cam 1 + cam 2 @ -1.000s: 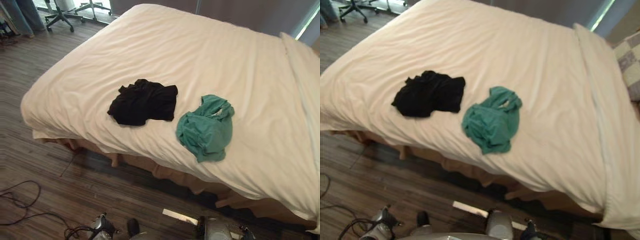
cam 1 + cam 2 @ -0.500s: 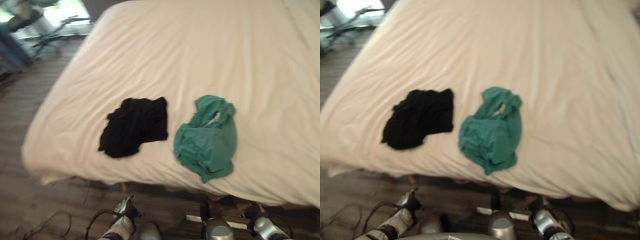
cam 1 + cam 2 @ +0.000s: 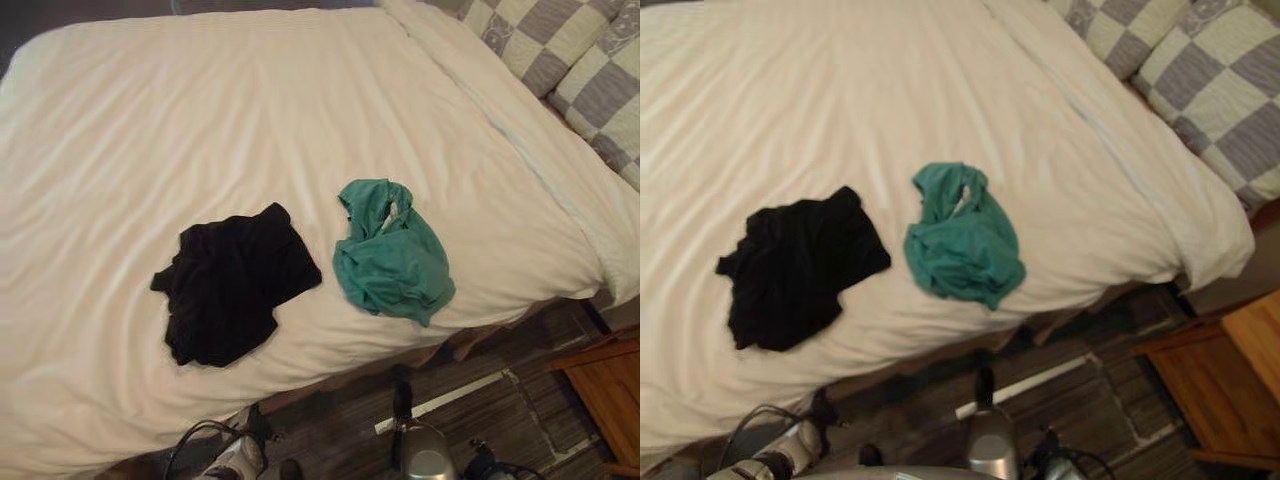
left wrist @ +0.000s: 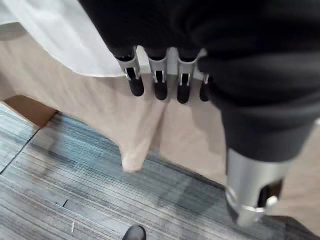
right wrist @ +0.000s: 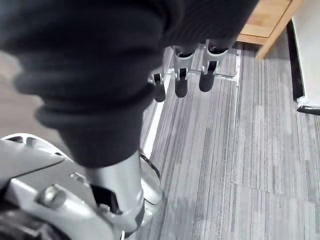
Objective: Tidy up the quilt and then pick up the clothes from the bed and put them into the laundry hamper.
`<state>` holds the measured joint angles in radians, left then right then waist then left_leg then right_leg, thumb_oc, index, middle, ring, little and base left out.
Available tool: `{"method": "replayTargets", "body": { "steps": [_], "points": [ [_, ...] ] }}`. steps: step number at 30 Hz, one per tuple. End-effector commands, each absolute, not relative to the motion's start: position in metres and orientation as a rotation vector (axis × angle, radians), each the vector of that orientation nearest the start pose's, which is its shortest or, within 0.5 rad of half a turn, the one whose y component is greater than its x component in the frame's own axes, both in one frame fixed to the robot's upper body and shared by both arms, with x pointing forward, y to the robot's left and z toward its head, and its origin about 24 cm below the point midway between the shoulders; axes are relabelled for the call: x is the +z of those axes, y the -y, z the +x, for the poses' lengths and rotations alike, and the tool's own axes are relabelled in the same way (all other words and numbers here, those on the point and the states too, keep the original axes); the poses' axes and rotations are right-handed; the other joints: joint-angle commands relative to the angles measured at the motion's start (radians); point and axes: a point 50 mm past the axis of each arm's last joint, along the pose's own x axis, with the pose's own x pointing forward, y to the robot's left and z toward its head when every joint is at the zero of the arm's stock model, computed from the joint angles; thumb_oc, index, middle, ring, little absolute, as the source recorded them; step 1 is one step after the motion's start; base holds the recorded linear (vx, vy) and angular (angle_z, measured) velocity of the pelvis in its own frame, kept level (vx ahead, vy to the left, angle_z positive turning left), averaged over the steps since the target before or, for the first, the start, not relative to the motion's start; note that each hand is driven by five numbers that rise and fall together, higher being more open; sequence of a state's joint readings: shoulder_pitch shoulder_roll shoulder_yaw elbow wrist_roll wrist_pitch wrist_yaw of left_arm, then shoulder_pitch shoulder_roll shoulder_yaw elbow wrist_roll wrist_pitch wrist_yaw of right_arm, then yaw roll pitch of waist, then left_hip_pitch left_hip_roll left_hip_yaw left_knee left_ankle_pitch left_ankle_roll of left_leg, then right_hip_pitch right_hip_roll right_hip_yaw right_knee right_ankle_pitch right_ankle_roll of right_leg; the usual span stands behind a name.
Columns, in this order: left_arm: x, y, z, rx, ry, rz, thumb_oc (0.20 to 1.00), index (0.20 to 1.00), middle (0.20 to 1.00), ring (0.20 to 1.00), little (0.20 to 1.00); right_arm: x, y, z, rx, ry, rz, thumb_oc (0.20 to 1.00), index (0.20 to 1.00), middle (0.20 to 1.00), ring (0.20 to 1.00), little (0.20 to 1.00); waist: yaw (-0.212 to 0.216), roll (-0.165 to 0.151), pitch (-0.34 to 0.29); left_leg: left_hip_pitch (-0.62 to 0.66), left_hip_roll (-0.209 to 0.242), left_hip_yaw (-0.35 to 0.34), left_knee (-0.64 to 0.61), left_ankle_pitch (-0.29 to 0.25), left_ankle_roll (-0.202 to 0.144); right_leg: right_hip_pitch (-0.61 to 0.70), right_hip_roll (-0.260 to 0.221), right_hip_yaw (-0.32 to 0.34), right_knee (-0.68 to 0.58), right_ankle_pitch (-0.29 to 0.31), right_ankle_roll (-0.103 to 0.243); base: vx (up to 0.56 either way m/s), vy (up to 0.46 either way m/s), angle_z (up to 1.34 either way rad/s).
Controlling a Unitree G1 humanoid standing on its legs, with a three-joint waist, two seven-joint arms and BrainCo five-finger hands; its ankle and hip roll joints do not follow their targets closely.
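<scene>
On quilt [image 3: 250, 110]: black garment [image 3: 232, 282], green garment [image 3: 390, 255], folds unreadable.

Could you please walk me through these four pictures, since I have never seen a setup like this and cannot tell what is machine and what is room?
This is a two-legged humanoid robot standing at a bed. Two pictures come from the paired cameras in its head, looking down at the bed; the other two come from cameras on its wrists, looking along each hand. On the white quilt lie a crumpled black garment and, beside it but apart, a crumpled green garment. Checked pillows sit at the head of the bed, and a wooden bedside table stands next to it. The left hand hangs by the beige bed skirt and the right hand over the grey floor; both have relaxed fingers and hold nothing.
</scene>
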<state>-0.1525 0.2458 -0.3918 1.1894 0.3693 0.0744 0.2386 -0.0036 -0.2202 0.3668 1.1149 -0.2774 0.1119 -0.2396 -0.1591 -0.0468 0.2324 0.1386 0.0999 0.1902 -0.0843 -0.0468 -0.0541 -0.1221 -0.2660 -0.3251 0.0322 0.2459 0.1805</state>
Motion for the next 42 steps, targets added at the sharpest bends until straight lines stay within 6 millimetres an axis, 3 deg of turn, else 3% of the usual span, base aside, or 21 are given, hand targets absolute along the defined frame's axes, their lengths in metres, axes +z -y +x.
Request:
{"method": "replayTargets", "body": {
  "steps": [1, 2, 3, 4, 6, 7, 8, 9, 13, 14, 15, 17, 18, 22, 27, 28, 31, 35, 37, 41, 42],
  "points": [
    [-0.139, -0.242, 0.153, -0.110, -1.028, 0.999, 1.000, 1.000, 1.000, 1.000, 1.000, -0.138, 0.226, 0.152, 0.069, -0.962, -0.854, 1.000, 1.000, 1.000, 1.000, 1.000, 0.042, 0.004, 0.029, -0.016, 0.070, -0.045, 0.072, -0.048, -0.072, -0.046, -0.001, 0.174, 0.122, -0.182, 0.076, -0.25, 0.288, 0.19],
    [-0.145, -0.250, 0.133, -0.061, -1.110, 0.961, 1.000, 1.000, 1.000, 1.000, 1.000, -0.140, 0.236, 0.142, 0.017, -1.014, -0.835, 1.000, 1.000, 1.000, 1.000, 1.000, 0.056, 0.010, 0.023, -0.042, 0.032, -0.072, 0.063, -0.034, -0.048, -0.001, 0.075, 0.246, 0.160, -0.255, 0.053, -0.11, 0.104, 0.23],
    [-0.148, -0.254, 0.121, -0.028, -1.163, 0.930, 1.000, 1.000, 1.000, 1.000, 1.000, -0.142, 0.243, 0.136, -0.034, -1.050, -0.811, 1.000, 1.000, 1.000, 1.000, 1.000, 0.066, 0.005, 0.013, -0.048, 0.021, -0.083, 0.053, -0.029, -0.049, 0.026, 0.084, 0.251, 0.124, -0.264, 0.043, -0.10, 0.104, 0.21],
    [-0.148, -0.254, 0.121, -0.028, -1.163, 0.930, 1.000, 1.000, 1.000, 1.000, 1.000, -0.142, 0.243, 0.136, -0.034, -1.050, -0.811, 1.000, 1.000, 1.000, 1.000, 1.000, 0.065, 0.005, 0.015, -0.044, 0.021, -0.084, 0.052, -0.029, -0.049, 0.032, 0.084, 0.250, 0.120, -0.264, 0.043, 0.02, -0.043, 0.19],
    [-0.152, -0.281, 0.069, 0.200, -1.351, 0.763, 1.000, 1.000, 1.000, 1.000, 1.000, -0.145, 0.266, 0.110, -0.173, -1.162, -0.740, 1.000, 1.000, 1.000, 1.000, 1.000, 0.090, -0.005, -0.027, -0.059, 0.011, -0.096, 0.038, -0.020, -0.056, 0.080, 0.062, 0.239, 0.021, -0.246, 0.044, 0.04, -0.070, 0.21],
    [-0.152, -0.281, 0.068, 0.201, -1.352, 0.762, 1.000, 1.000, 1.000, 1.000, 1.000, -0.145, 0.266, 0.110, -0.172, -1.163, -0.741, 1.000, 1.000, 1.000, 1.000, 1.000, 0.089, -0.005, -0.027, -0.058, 0.011, -0.096, 0.037, -0.021, -0.057, 0.083, 0.062, 0.237, 0.017, -0.244, 0.045, 0.05, -0.088, 0.33],
    [-0.150, -0.299, 0.028, 0.352, -1.475, 0.667, 1.000, 1.000, 1.000, 1.000, 1.000, -0.140, 0.286, 0.100, -0.298, -1.196, -0.683, 1.000, 1.000, 1.000, 1.000, 1.000, 0.100, -0.003, -0.050, -0.055, 0.020, -0.079, 0.022, -0.009, -0.063, 0.107, 0.054, 0.229, -0.041, -0.228, 0.048, 0.05, -0.077, 0.26],
    [-0.145, -0.313, 0.014, 0.422, -1.507, 0.646, 1.000, 1.000, 1.000, 1.000, 1.000, -0.136, 0.299, 0.095, -0.371, -1.201, -0.654, 1.000, 1.000, 1.000, 1.000, 1.000, 0.103, 0.000, -0.059, -0.051, 0.024, -0.075, 0.015, -0.004, -0.067, 0.118, 0.049, 0.223, -0.057, -0.221, 0.050, 0.07, -0.091, 0.11],
    [-0.122, -0.357, 0.000, 0.618, -1.495, 0.642, 1.000, 1.000, 1.000, 1.000, 1.000, -0.111, 0.339, 0.100, -0.569, -1.099, -0.620, 1.000, 1.000, 1.000, 1.000, 1.000, 0.108, 0.006, -0.075, -0.048, 0.033, -0.080, 0.002, 0.007, -0.079, 0.146, 0.044, 0.203, -0.089, -0.217, 0.054, 0.03, -0.025, 0.06],
    [-0.100, -0.386, 0.021, 0.722, -1.354, 0.695, 1.000, 1.000, 1.000, 1.000, 1.000, -0.091, 0.356, 0.108, -0.634, -0.979, -0.660, 1.000, 1.000, 1.000, 1.000, 1.000, 0.109, 0.011, -0.078, -0.042, 0.038, -0.081, 0.000, 0.011, -0.084, 0.162, 0.041, 0.191, -0.099, -0.217, 0.057, 0.02, -0.019, 0.18],
    [-0.100, -0.386, 0.021, 0.722, -1.354, 0.695, 1.000, 1.000, 1.000, 1.000, 1.000, -0.091, 0.356, 0.108, -0.634, -0.979, -0.660, 1.000, 1.000, 1.000, 1.000, 1.000, 0.109, 0.011, -0.078, -0.042, 0.038, -0.081, 0.000, 0.011, -0.084, 0.162, 0.041, 0.191, -0.099, -0.217, 0.057, 0.01, -0.024, 0.21],
    [-0.072, -0.413, 0.049, 0.798, -1.193, 0.801, 1.000, 1.000, 1.000, 1.000, 1.000, -0.062, 0.372, 0.126, -0.679, -0.811, -0.713, 1.000, 1.000, 1.000, 1.000, 1.000, 0.104, 0.015, -0.078, -0.038, 0.040, -0.088, 0.000, 0.013, -0.086, 0.169, 0.040, 0.185, -0.100, -0.217, 0.060, -0.04, -0.020, 0.14],
    [-0.039, -0.423, 0.095, 0.786, -0.940, 0.938, 1.000, 1.000, 1.000, 1.000, 1.000, -0.035, 0.379, 0.138, -0.675, -0.679, -0.795, 1.000, 1.000, 1.000, 1.000, 1.000, 0.105, 0.017, -0.073, -0.036, 0.040, -0.092, 0.001, 0.020, -0.085, 0.172, 0.037, 0.181, -0.098, -0.214, 0.060, -0.04, -0.015, 0.13],
    [0.029, -0.410, 0.170, 0.727, -0.462, 1.084, 1.000, 1.000, 1.000, 1.000, 1.000, 0.025, 0.376, 0.185, -0.560, -0.384, -1.066, 1.000, 1.000, 1.000, 1.000, 1.000, 0.106, 0.021, -0.081, -0.029, 0.043, -0.097, -0.001, 0.011, -0.085, 0.175, 0.037, 0.179, -0.093, -0.227, 0.065, -0.02, -0.003, 0.05],
    [0.092, -0.354, 0.239, 0.490, -0.038, 1.215, 1.000, 1.000, 1.000, 1.000, 1.000, 0.086, 0.347, 0.235, -0.376, -0.074, -1.323, 1.000, 1.000, 1.000, 1.000, 1.000, 0.098, 0.017, -0.091, -0.018, 0.046, -0.090, -0.003, 0.004, -0.087, 0.178, 0.038, 0.185, -0.094, -0.231, 0.063, 0.03, 0.003, -0.05],
    [0.092, -0.354, 0.239, 0.490, -0.038, 1.215, 1.000, 1.000, 1.000, 1.000, 1.000, 0.086, 0.347, 0.236, -0.377, -0.073, -1.323, 1.000, 1.000, 1.000, 1.000, 1.000, 0.099, 0.017, -0.090, -0.017, 0.046, -0.090, -0.003, 0.003, -0.087, 0.178, 0.039, 0.185, -0.094, -0.231, 0.063, 0.00, 0.000, 0.00],
    [0.092, -0.307, 0.276, 0.301, 0.053, 1.269, 1.000, 1.000, 1.000, 1.000, 1.000, 0.098, 0.313, 0.261, -0.269, 0.066, -1.337, 1.000, 1.000, 1.000, 1.000, 1.000, 0.080, 0.011, -0.090, -0.009, 0.050, -0.074, -0.003, -0.002, -0.086, 0.180, 0.044, 0.195, -0.103, -0.227, 0.062, 0.02, -0.002, -0.01],
    [0.082, -0.276, 0.297, 0.186, 0.069, 1.299, 1.000, 1.000, 1.000, 1.000, 1.000, 0.101, 0.291, 0.271, -0.224, 0.137, -1.315, 1.000, 1.000, 1.000, 1.000, 1.000, 0.068, 0.006, -0.074, -0.010, 0.054, -0.059, -0.003, -0.005, -0.085, 0.166, 0.051, 0.208, -0.106, -0.222, 0.062, -0.02, -0.010, -0.11],
    [0.084, -0.255, 0.320, 0.154, 0.074, 1.338, 1.000, 1.000, 1.000, 1.000, 1.000, 0.106, 0.269, 0.284, -0.211, 0.207, -1.256, 1.000, 1.000, 1.000, 1.000, 1.000, 0.049, -0.001, -0.023, -0.039, 0.058, -0.044, -0.003, 0.004, -0.080, 0.107, 0.058, 0.234, -0.101, -0.205, 0.067, -0.18, 0.006, -0.39],
    [0.076, -0.246, 0.342, 0.145, -0.035, 1.413, 1.000, 1.000, 1.000, 1.000, 1.000, 0.101, 0.250, 0.287, -0.188, 0.226, -1.181, 1.000, 1.000, 1.000, 1.000, 1.000, 0.031, -0.019, 0.040, -0.108, 0.064, -0.026, 0.001, 0.032, -0.077, 0.018, 0.069, 0.256, -0.084, -0.189, 0.069, -0.22, 0.003, -0.23],
    [0.068, -0.254, 0.346, 0.149, -0.130, 1.459, 0.934, 0.934, 0.934, 0.934, 0.934, 0.098, 0.248, 0.284, -0.178, 0.220, -1.178, 1.000, 1.000, 1.000, 1.000, 1.000, 0.024, -0.028, 0.055, -0.126, 0.068, -0.023, 0.002, 0.039, -0.077, -0.003, 0.070, 0.257, -0.078, -0.187, 0.068, -0.10, -0.004, -0.23]
  ]
}}
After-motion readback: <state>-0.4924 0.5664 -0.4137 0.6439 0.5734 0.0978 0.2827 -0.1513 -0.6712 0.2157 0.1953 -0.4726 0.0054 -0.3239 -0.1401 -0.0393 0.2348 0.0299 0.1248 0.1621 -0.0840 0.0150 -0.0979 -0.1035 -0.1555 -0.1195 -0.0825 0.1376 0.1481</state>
